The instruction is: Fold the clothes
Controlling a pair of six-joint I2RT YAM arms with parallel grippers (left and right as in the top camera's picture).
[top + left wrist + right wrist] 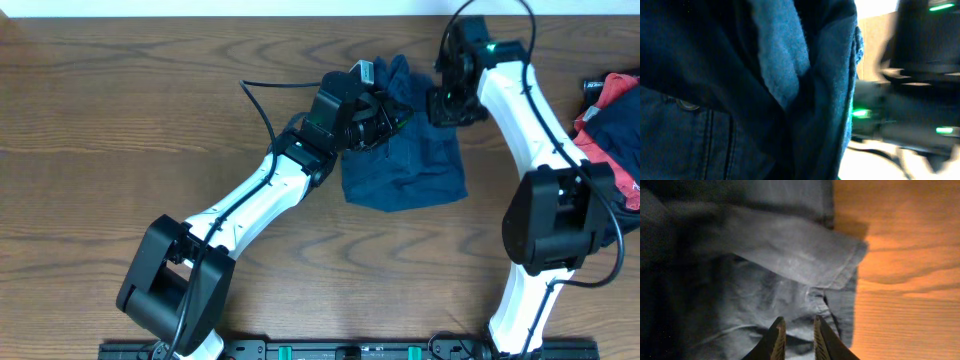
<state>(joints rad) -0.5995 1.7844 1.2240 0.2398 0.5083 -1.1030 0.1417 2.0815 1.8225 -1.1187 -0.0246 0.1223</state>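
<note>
nearest the robot, the shorts (405, 165) end in a loose, rounded edge on the bare wooden surface (120, 120), about midway between the two arm bases. from there the dark navy cloth runs away from the robot as a rumpled, partly doubled heap, its longer side lying roughly near-to-far, and both hands sit at its far end. the left hand (372, 118) reaches in from the near left to the far-left corner. it is closed tight, and since its own camera is filled by bunched fabric, a small button (688, 104) just beside the lens, it seems to have a pinch of the shorts lifted there. its fingers themselves are hidden. the right hand (798, 324) hangs over the far-right part, its two fingers parted only a little with nothing between them. a stitched hem (842, 275) lies just ahead of the tips, with bare wood to its right. so the bulk of the garment lies toward the robot from both hands, and the loose hem is nearer the right one. judging by this, the next move is for the right hand to move away from the shorts without taking that hem. well to the right, a red cloth (612, 120) lies apart from all this.
</note>
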